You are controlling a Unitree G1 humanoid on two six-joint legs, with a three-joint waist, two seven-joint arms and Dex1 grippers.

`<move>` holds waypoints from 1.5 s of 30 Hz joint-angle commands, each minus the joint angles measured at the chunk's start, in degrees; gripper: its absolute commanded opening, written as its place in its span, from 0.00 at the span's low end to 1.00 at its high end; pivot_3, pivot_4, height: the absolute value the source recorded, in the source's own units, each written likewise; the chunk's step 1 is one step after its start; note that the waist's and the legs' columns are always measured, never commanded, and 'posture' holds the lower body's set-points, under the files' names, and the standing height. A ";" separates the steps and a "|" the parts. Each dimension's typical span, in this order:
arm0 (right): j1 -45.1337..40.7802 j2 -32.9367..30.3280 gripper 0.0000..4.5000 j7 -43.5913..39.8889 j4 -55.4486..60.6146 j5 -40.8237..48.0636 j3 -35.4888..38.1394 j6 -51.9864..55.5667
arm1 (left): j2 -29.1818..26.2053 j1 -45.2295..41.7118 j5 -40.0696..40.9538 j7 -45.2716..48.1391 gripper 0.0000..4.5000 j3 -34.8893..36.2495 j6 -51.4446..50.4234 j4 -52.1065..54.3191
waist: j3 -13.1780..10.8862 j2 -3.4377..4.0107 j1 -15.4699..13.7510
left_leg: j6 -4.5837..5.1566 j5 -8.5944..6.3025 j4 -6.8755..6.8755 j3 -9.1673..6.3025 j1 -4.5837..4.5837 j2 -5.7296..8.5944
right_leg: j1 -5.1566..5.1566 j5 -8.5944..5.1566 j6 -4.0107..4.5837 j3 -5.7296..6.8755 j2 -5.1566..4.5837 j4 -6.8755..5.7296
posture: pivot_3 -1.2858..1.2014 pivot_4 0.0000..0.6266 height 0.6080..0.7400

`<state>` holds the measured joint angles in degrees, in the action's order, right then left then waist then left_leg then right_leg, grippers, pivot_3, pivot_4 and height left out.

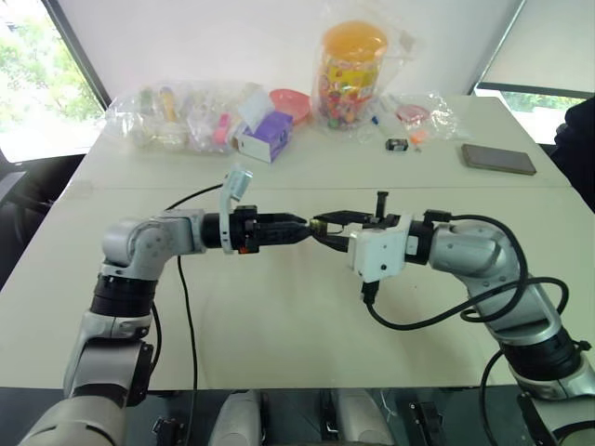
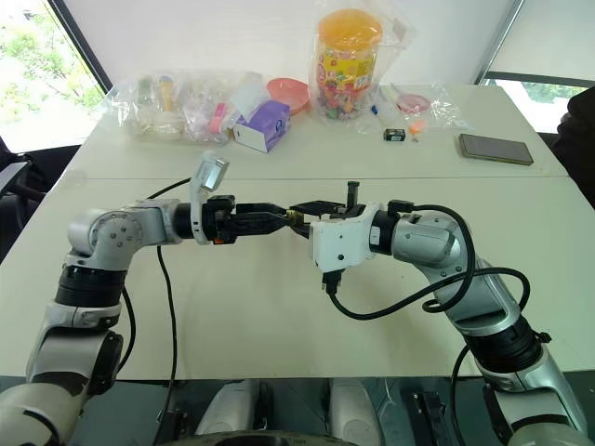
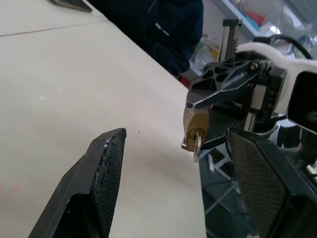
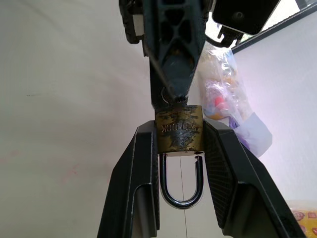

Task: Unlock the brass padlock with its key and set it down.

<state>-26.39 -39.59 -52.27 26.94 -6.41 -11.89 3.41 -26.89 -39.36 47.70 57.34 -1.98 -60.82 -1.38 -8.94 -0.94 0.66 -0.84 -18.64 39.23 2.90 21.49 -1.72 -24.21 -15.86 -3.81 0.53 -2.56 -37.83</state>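
Note:
The brass padlock (image 4: pixel 179 130) is clamped by its body between the two fingers of my right gripper (image 1: pixel 324 229), which is shut on it above the middle of the white table (image 1: pixel 279 307). Its silvery shackle (image 4: pixel 181 191) points back toward the right wrist, and one leg looks free of the body. A small silvery key (image 3: pixel 197 147) sticks out of the keyhole. My left gripper (image 1: pixel 299 229) faces the lock tip to tip. Its fingers (image 3: pixel 106 163) stand wide apart on either side of the key, touching nothing.
Along the table's far edge lie clear plastic bags (image 1: pixel 177 116), a purple-and-white box (image 1: pixel 265 135), a candy jar with an orange lid (image 1: pixel 351 74), a small black item (image 1: pixel 397 144) and a dark phone (image 1: pixel 498 159). A person in dark clothing (image 3: pixel 166 25) stands at the right.

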 commanded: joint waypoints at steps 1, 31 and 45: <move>-1.10 0.00 0.15 0.57 2.56 0.64 1.04 -0.27 | 0.67 -0.53 -1.58 0.04 0.74 -0.58 2.77 1.24 | 0.00 0.00 0.00 | 0.00 0.00 0.00 0.00 0.00 0.00 | 0.00 0.00 0.00 0.00 0.00 0.00 | 0.52 0.24 1.00; 2.54 -2.65 0.96 -2.23 4.02 6.95 4.35 9.60 | 0.18 -1.47 -1.65 1.45 0.00 1.30 3.43 0.31 | -0.01 -0.01 -0.07 | 0.01 0.00 -0.01 -0.01 0.01 0.00 | 0.00 0.00 0.00 0.00 0.00 0.01 | 0.52 0.24 1.00; -2.43 2.33 0.31 6.26 9.61 41.60 19.72 50.23 | -1.26 -2.16 -3.41 4.95 0.00 0.22 5.91 -1.58 | -0.01 -0.01 -0.02 | 0.02 -0.01 -0.03 -0.04 0.02 -0.03 | 0.00 0.00 0.00 -0.01 -0.08 0.02 | 0.52 0.24 1.00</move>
<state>-27.44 -37.76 -48.18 34.75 32.53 6.49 51.43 -28.29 -40.40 44.24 61.23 -1.95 -55.86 -4.03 -8.94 -0.95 0.64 -0.82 -18.65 39.20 2.86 21.51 -1.74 -24.22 -15.86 -3.80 0.52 -2.65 -37.81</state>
